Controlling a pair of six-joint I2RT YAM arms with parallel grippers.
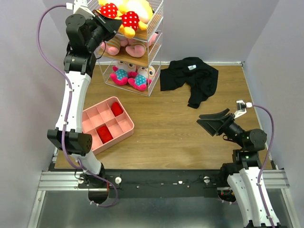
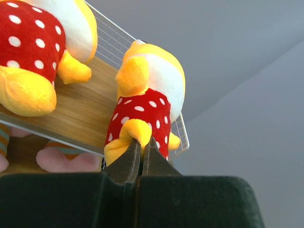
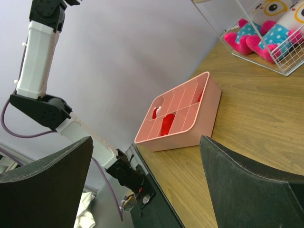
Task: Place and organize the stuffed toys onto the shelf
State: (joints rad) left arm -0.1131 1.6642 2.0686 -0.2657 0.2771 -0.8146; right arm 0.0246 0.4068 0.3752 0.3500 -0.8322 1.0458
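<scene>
With left gripper (image 2: pixel 141 142) pressed together against yellow plush doll in red polka-dot outfit (image 2: pixel 147 107), nudge gently inward from top-board corner of white wire-and-wood shelf (image 2: pixel 80 112); leave spread right gripper (image 1: pixel 205 120) idle.

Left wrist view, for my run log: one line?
left gripper: shut, tips at foot of yellow toy | shelf: top tier | right gripper: open, empty

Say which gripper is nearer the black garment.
Right. The right gripper, jaws open, hangs just short of the garment; the left gripper, jaws shut, is at a yellow toy on the shelf, top tier.
</scene>
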